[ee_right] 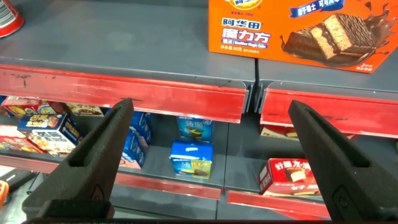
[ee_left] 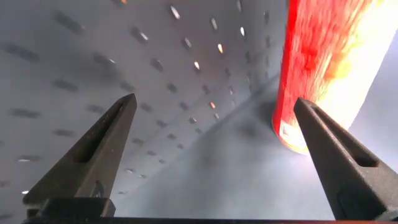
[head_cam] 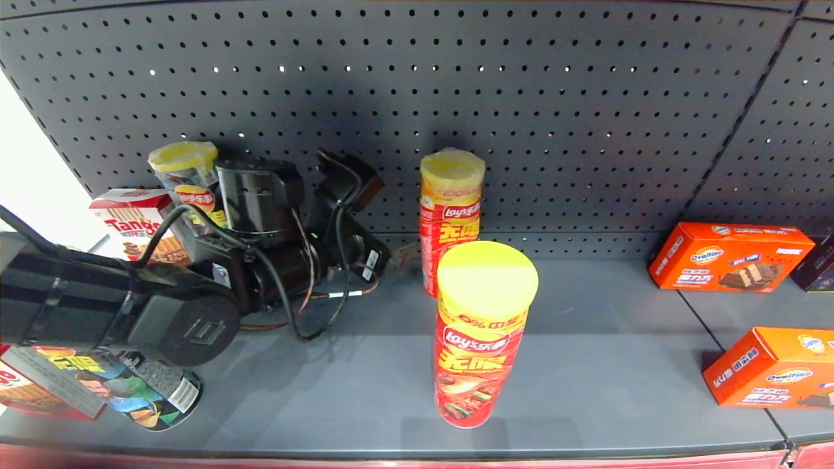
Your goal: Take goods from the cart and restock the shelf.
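1. Left gripper (ee_left: 214,99): jaws spread, holding nothing, low over the shelf (head_cam: 619,365) near its back edge, just beside the rear can (head_cam: 451,215).
2. Right gripper (ee_right: 209,104): jaws spread and empty, out before the shelf's front edge.
3. Done, as I judge: the rear can and front can (head_cam: 479,332) stand upright mid-shelf, and orange boxes (head_cam: 730,255) lie toward the right edge. Bare shelf remains, so more goods are probably due.
4. Writing: the cans wear red labels with a logo and yellow characters; the boxes picture a chocolate bar.

red chip cans (head_cam: 479,352) with yellow lids (head_cam: 487,270), orange boxes (head_cam: 730,255), grey hole-dotted back panel (head_cam: 456,78).
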